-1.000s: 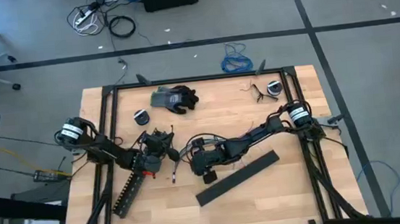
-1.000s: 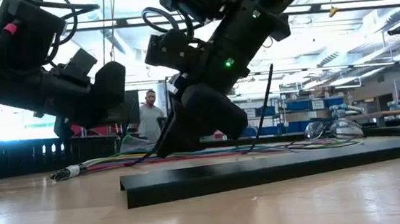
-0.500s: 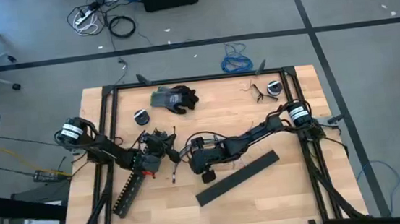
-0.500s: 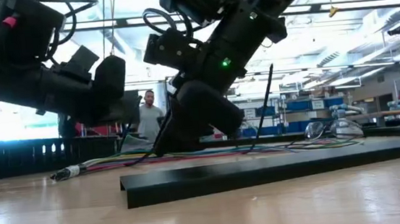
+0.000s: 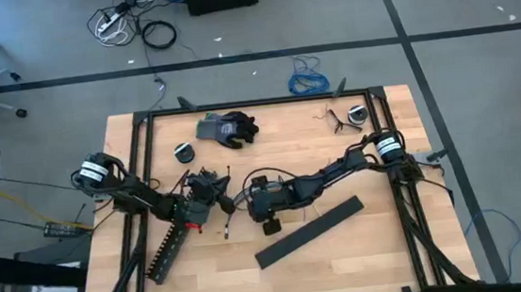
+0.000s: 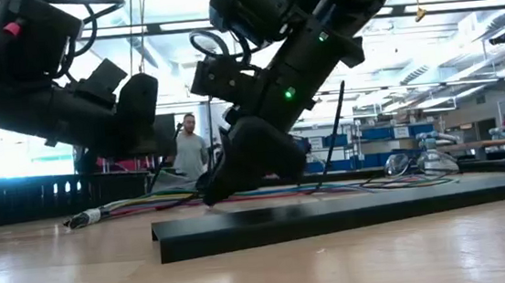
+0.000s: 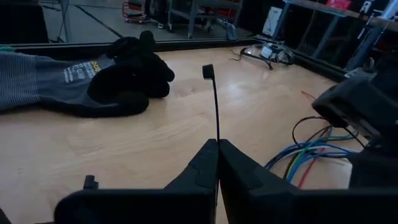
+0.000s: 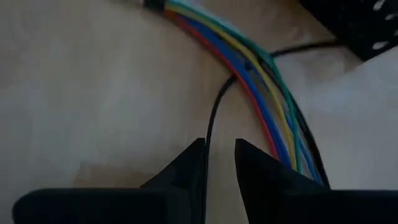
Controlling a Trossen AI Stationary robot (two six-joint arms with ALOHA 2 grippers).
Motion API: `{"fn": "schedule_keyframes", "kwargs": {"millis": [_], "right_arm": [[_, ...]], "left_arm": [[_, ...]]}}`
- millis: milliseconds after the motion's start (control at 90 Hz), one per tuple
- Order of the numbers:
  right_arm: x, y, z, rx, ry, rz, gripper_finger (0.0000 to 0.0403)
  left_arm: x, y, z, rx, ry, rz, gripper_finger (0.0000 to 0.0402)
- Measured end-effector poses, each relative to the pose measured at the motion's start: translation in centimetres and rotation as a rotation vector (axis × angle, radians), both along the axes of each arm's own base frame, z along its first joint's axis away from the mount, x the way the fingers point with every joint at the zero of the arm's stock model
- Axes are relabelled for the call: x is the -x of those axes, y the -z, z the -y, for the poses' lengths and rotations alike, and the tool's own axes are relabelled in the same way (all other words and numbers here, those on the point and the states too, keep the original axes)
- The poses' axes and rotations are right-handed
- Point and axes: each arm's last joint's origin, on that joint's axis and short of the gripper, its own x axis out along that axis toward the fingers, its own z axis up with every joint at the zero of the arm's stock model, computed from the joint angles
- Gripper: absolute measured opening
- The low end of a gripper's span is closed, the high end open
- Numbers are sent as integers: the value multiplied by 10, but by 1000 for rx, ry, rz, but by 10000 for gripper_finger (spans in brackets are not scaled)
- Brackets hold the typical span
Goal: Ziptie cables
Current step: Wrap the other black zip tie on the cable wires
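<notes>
A wooden table (image 5: 383,249) is seen from above, with both dark arms brought together near its middle. Across that middle the cables (image 8: 261,87) are laid flat as a loose bundle of blue, green, yellow and red wires, unbound so far as can be seen.

The left gripper (image 7: 217,163) is held above the table beside the bundle, its fingers pressed together on a ziptie (image 7: 214,106), which stands up from them with its small head at the top. The right gripper (image 8: 219,163) is lowered to the table just beside the cables, its fingers slightly apart with a thin black wire (image 8: 214,109) lying between them; whether this is pinched cannot be told.

No loop is seen around the wires. The task is judged to be at an early stage: threading and tightening are left.
</notes>
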Motion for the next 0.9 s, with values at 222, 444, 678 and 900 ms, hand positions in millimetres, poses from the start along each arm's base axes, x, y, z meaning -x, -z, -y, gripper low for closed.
{"fn": "schedule_keyframes", "kwargs": {"millis": [222, 444, 678, 900], "right_arm": [[-1, -1, 0, -9, 3, 18, 83], [2, 2, 1, -13, 27, -25, 83], [5, 4, -1, -35, 53, -55, 81], [10, 7, -10, -34, 71, -85, 80]], "left_arm": [[0, 0, 0, 4, 10, -2, 0], [0, 0, 0, 2, 12, -6, 0], [0, 0, 0, -4, 14, -12, 0], [0, 0, 0, -11, 17, -19, 0]]}}
